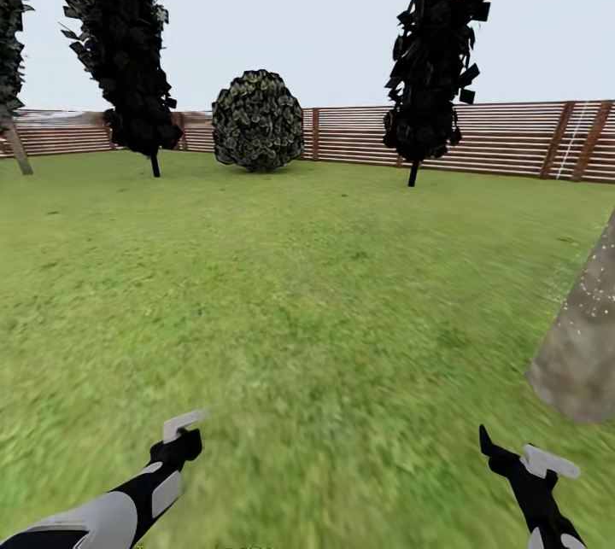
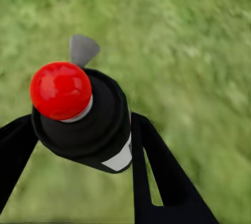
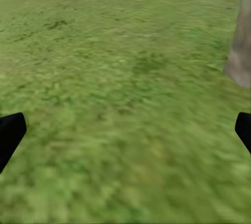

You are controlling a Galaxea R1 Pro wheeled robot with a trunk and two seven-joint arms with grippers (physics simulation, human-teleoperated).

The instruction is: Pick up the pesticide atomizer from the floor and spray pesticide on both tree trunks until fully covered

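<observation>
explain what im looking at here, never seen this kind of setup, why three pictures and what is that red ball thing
These are simulator renders from a two-armed wheeled robot. The head view looks out over a grass lawn with a wooden fence, dark conifers and a round bush; a grey-brown tree trunk stands at the right. The other two pictures come from cameras near each gripper. The left gripper is closed on the pesticide atomizer, a dark bottle with a red ball on top. The right gripper is open and holds nothing, with grass beneath it.

Black atomizer (image 2: 89,125), red cap; grey-brown mottled trunk (image 1: 581,344); green grass (image 1: 307,293).
</observation>
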